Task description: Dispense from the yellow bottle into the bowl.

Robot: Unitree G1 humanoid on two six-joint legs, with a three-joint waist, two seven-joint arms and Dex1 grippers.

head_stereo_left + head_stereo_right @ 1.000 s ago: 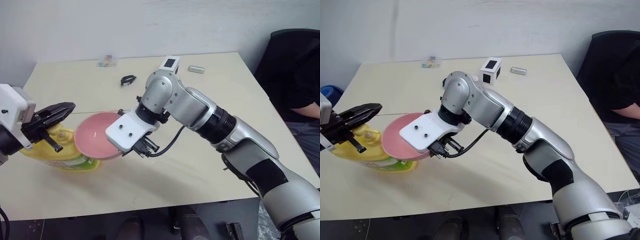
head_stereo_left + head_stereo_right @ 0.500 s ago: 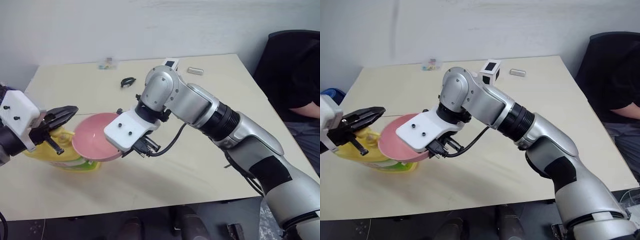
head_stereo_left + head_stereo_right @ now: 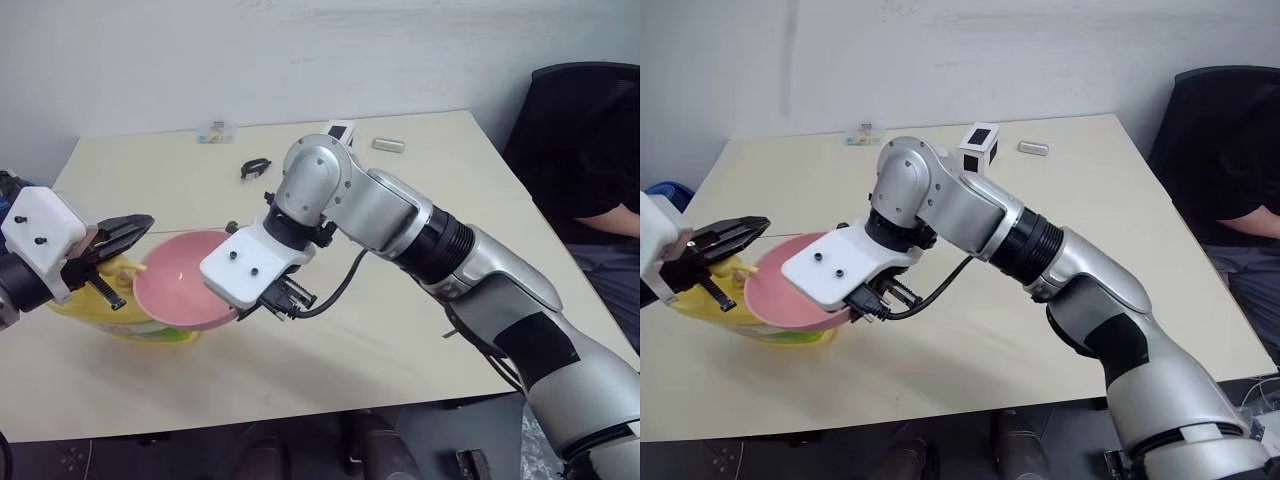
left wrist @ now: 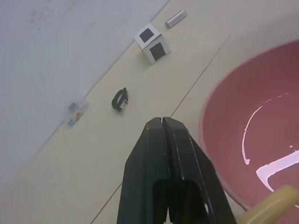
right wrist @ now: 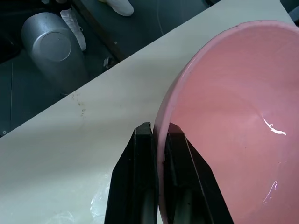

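Right end effector [image 5: 158, 140] — pinched on bowl [image 3: 180, 290] rim

Glossy smooth pink plastic bowl [image 3: 180, 292], matt pale wood-look table [image 3: 400, 330].

You're working in what looks like an office or a plain lab room. The pale wood-look table [image 3: 400, 340] stands against a bare, light-painted wall [image 3: 300, 50], and a black office chair [image 3: 575, 110] with a person seated in it sits at the table's right side. Small odds and ends lie along the far edge: a white cube with black square markers [image 3: 980, 143], a small grey metal piece [image 3: 388, 145] and a black clip [image 3: 255, 167]. The floor under the table is dark.
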